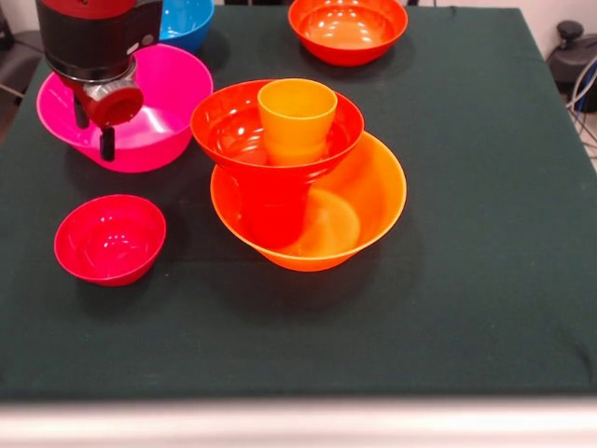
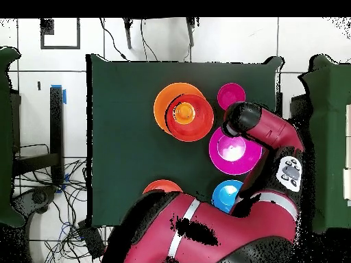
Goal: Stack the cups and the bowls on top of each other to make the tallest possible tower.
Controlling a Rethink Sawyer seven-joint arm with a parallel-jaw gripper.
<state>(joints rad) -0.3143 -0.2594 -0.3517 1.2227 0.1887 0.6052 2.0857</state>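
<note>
The tower stands mid-table. Its base is the wide orange bowl [image 1: 368,210] [image 2: 162,103]. A red-orange cup [image 1: 275,201] stands inside it and carries a red-orange bowl [image 1: 229,126] [image 2: 200,124]. An orange cup [image 1: 297,117] [image 2: 184,113] stands upright in that bowl. My gripper [image 1: 95,135] hangs over the near rim of the pink bowl [image 1: 159,103] [image 2: 236,154], left of the tower. It is open and empty. In the overhead view the wrist [image 2: 236,122] hides it. No light green cup is in view.
A small crimson bowl [image 1: 110,238] [image 2: 232,94] sits front left of the tower. A blue bowl [image 1: 187,19] [image 2: 225,195] is behind the pink one. Another red-orange bowl [image 1: 347,28] [image 2: 161,186] sits at the far edge. The dark green table cloth [image 1: 485,233] covers the table.
</note>
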